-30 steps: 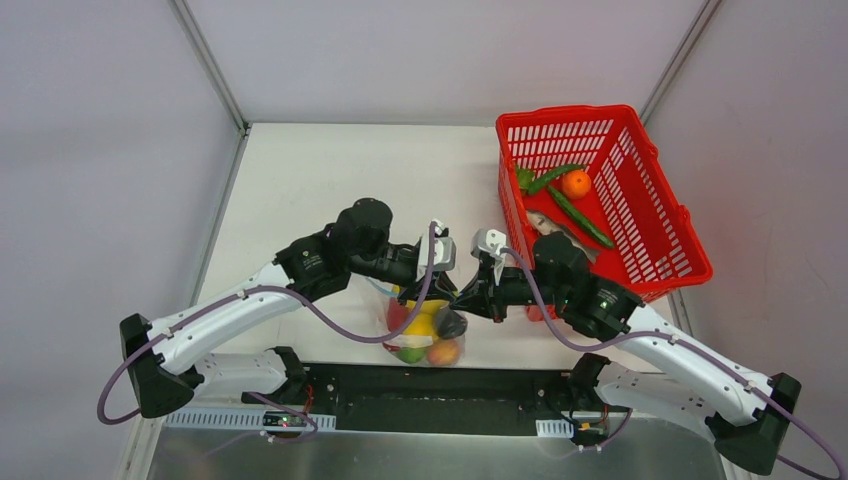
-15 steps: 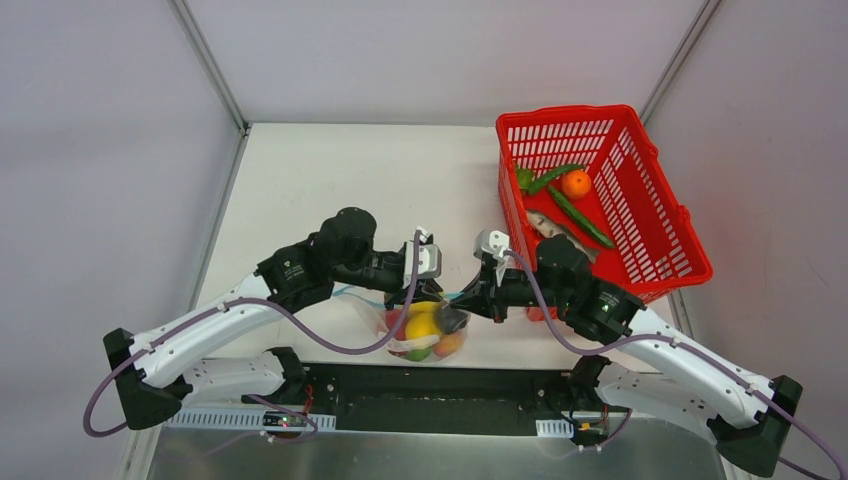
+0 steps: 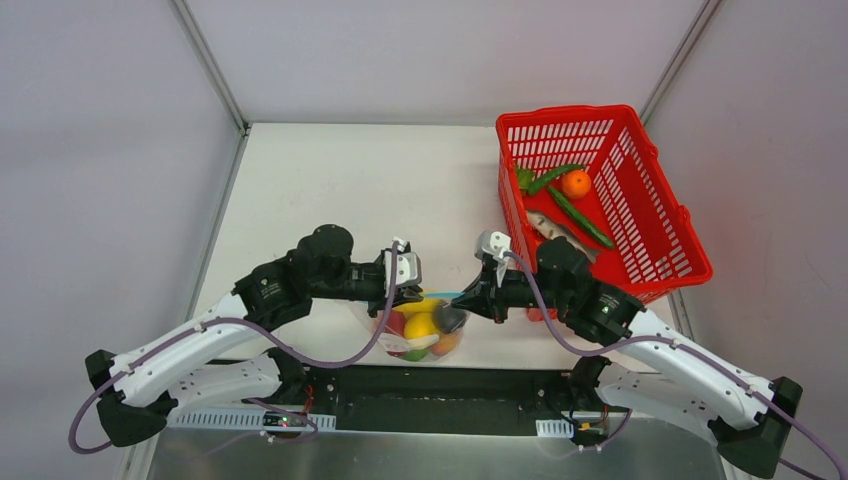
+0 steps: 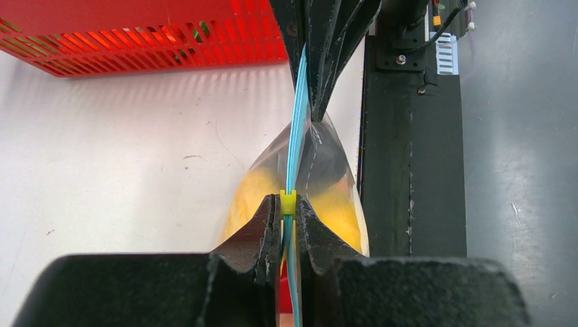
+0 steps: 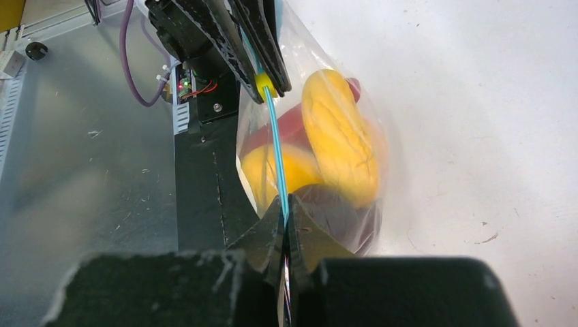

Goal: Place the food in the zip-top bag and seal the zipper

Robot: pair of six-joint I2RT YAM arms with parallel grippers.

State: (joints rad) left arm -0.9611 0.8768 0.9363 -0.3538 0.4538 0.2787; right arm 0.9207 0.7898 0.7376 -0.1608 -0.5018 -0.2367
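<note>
Left wrist | food (image 4: pixel 249 197) sits inside zip-top bag (image 4: pixel 330 160) | left gripper (image 4: pixel 288 212) pinches zipper (image 4: pixel 296 136) at yellow slider (image 4: pixel 288 199) | right gripper (image 4: pixel 315 109) pinches far end | zip seems partly shut

No text, brand, number or sign can be read in any view. The zip-top bag (image 3: pixel 430 330) shows only clear, unprinted plastic on the sides that face the cameras. The red basket (image 3: pixel 565 114), at 2 o'clock on the counter (image 3: pixel 350 190), shows bare mesh with no legible marking. A small circuit board (image 5: pixel 194 88) with lit dots, at 11 o'clock in the right wrist view, is too small and blurred to tell whether it bears any writing.
</note>
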